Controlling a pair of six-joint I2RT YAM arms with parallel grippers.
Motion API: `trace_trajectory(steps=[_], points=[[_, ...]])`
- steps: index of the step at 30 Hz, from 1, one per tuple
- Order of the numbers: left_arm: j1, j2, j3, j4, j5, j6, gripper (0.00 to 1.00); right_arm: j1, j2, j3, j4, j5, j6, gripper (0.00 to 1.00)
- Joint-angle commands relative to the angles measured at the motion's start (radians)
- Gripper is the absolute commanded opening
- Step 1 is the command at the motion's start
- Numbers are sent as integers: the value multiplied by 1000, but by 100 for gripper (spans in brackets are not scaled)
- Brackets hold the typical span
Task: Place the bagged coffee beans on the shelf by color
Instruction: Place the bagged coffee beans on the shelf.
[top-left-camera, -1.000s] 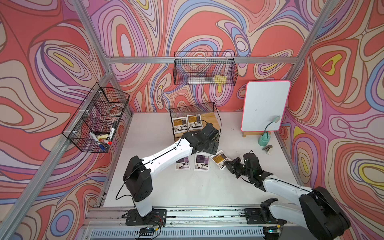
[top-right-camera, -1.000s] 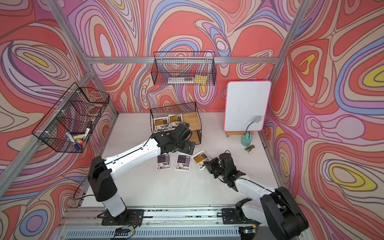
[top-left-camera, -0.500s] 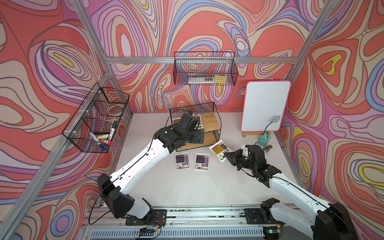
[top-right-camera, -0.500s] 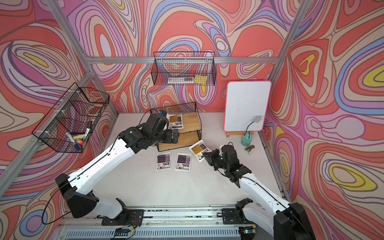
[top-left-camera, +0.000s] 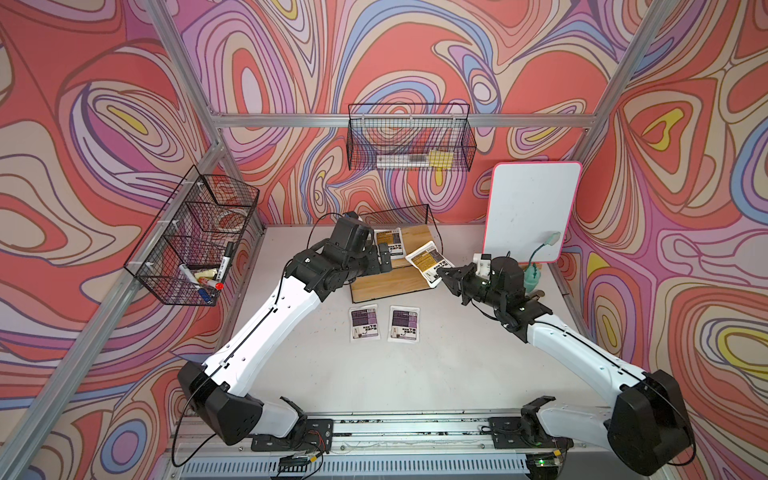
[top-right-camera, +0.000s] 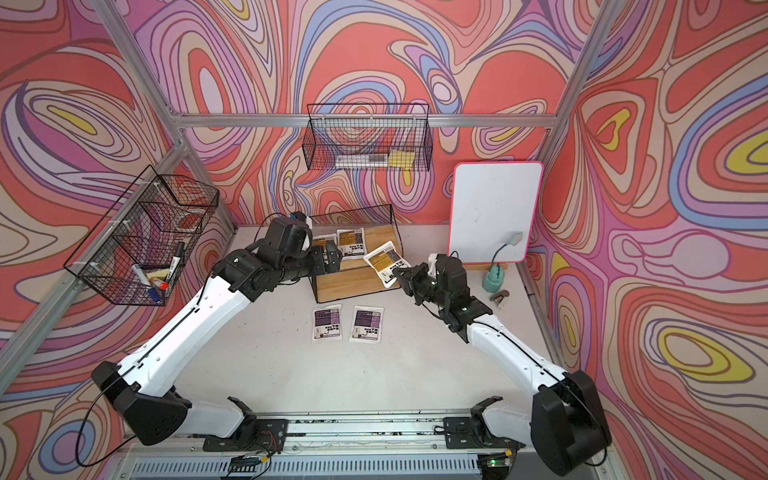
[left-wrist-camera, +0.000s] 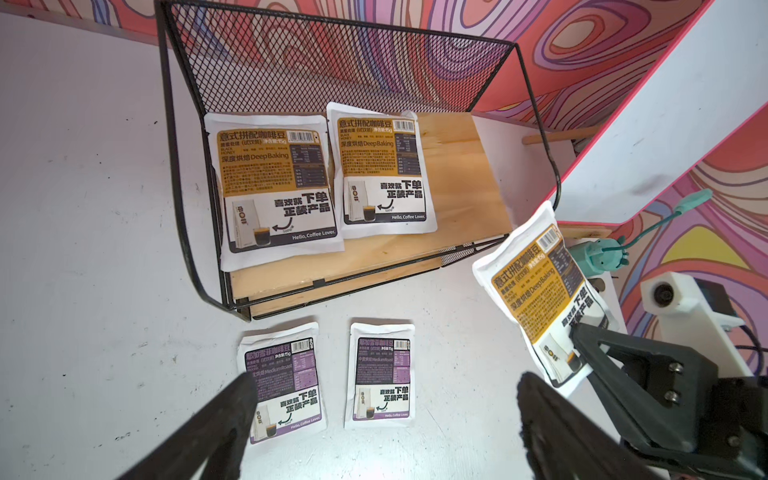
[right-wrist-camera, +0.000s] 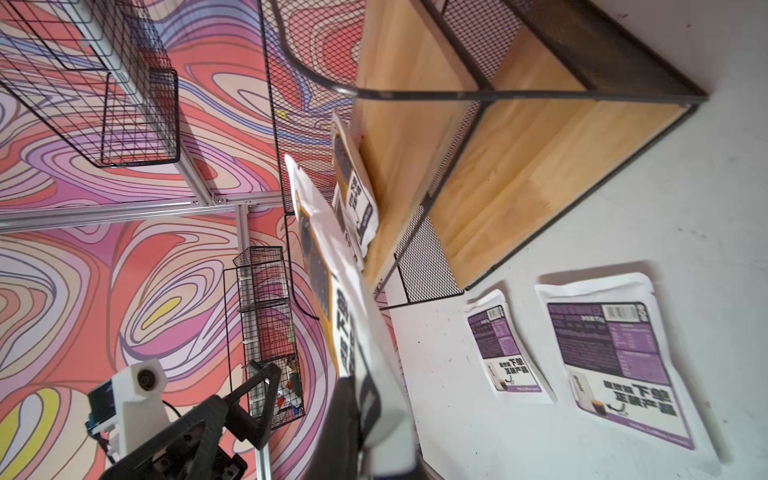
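Hauled orange pouch (top-left-camera: 428, 266) off table (top-left-camera: 436, 374) up to shelf (top-left-camera: 386, 284), clamped in right pincer (top-left-camera: 444, 273); next, lay beside shelf's orange pair (left-wrist-camera: 276, 187).

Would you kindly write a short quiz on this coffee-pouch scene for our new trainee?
1. True or false: two orange pouches lie on the top board of the shelf.
2. Fill in: the held pouch, gripped in the shut jaws of the right gripper, has a label coloured ___.
3. Where do the purple pouches lie?
A: flat on the table in front of the shelf
B: on the shelf's lower board
C: stacked on the orange pouches
Key: 1 true; 2 orange; 3 A.
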Motion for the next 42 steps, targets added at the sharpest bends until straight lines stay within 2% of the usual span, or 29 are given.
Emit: trace_trajectory(steps=[1, 11, 21, 42], points=[[23, 25, 34, 33, 27, -20, 99, 26, 61, 82, 69, 45, 7, 2], [49, 79, 92, 29, 17, 3, 99, 88, 258, 270, 110, 263, 53, 2], [64, 81, 86, 23, 14, 25, 99, 104, 365, 380, 22, 402, 70, 2], [74, 73, 63, 22, 17, 30, 99, 110, 474, 430, -22, 477, 98, 3]])
